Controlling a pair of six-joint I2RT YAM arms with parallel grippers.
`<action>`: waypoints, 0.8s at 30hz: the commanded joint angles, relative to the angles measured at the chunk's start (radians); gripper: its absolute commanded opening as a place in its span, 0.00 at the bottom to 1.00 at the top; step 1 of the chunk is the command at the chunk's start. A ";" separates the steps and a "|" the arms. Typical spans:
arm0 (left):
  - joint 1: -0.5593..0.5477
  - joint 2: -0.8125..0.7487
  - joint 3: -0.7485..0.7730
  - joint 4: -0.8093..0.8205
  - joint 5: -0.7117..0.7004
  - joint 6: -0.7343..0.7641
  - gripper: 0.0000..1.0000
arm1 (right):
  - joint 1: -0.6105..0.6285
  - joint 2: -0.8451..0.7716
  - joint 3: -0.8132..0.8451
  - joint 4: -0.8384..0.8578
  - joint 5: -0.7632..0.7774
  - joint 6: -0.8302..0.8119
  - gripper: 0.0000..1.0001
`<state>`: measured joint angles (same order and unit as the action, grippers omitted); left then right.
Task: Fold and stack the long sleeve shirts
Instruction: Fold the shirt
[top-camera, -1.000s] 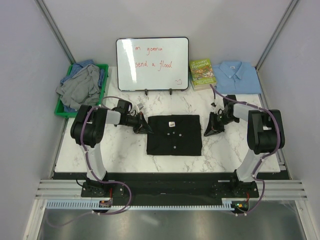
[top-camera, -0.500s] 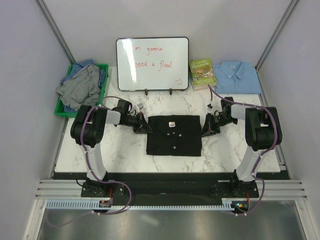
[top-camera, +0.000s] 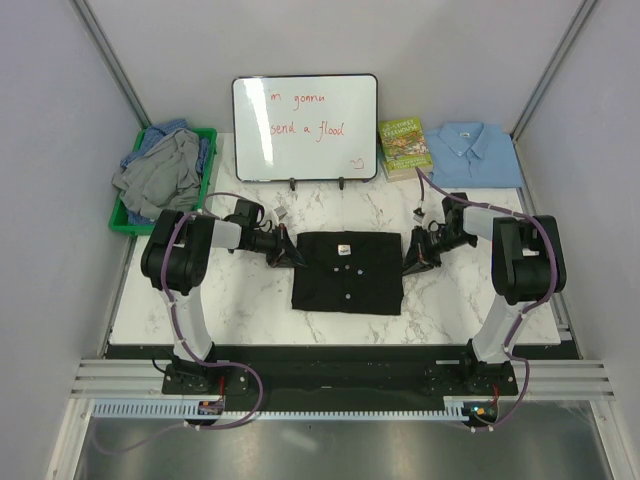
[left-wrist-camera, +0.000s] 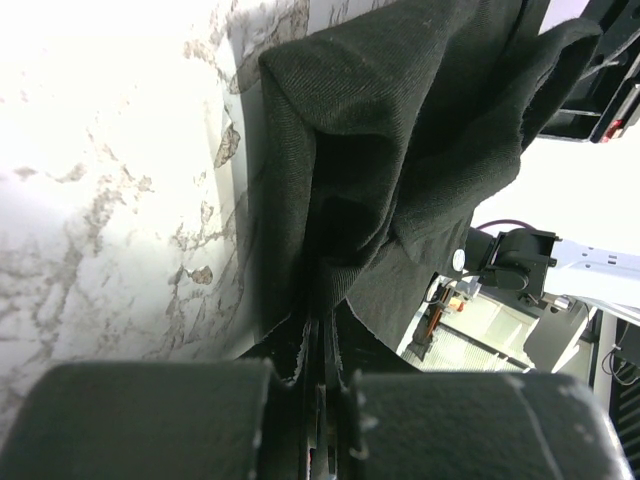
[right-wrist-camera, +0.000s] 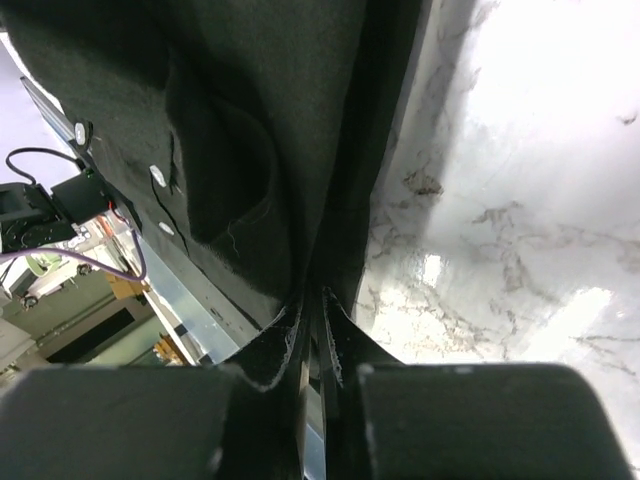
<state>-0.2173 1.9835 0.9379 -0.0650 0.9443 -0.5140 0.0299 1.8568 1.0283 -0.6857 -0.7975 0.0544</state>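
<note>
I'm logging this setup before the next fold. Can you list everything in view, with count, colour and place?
black shirt: one, black with pale buttons, folded at the table's centre
light blue shirt: one, light blue, folded flat, far right
heap of shirts: count unclear, grey and blue, in the bin
bin: one, green, far left
whiteboard: one, white with red writing, upright, far middle
book: one, green cover, between whiteboard and light blue shirt
table: one, white marble
left end effector: one, black, shut on the black shirt's left-side edge
right end effector: one, black, shut on its right-side edge
</note>
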 joint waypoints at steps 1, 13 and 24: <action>0.001 0.006 -0.010 -0.041 -0.056 0.063 0.02 | -0.001 -0.038 0.041 -0.086 -0.026 -0.042 0.12; 0.002 0.009 -0.010 -0.042 -0.055 0.062 0.02 | 0.027 0.033 0.018 0.049 0.030 0.018 0.12; 0.006 -0.092 -0.021 -0.085 -0.050 0.074 0.02 | 0.048 0.090 0.016 0.080 0.270 0.048 0.13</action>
<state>-0.2176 1.9553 0.9264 -0.0963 0.9264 -0.4995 0.0662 1.9072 1.0409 -0.6579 -0.7216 0.1081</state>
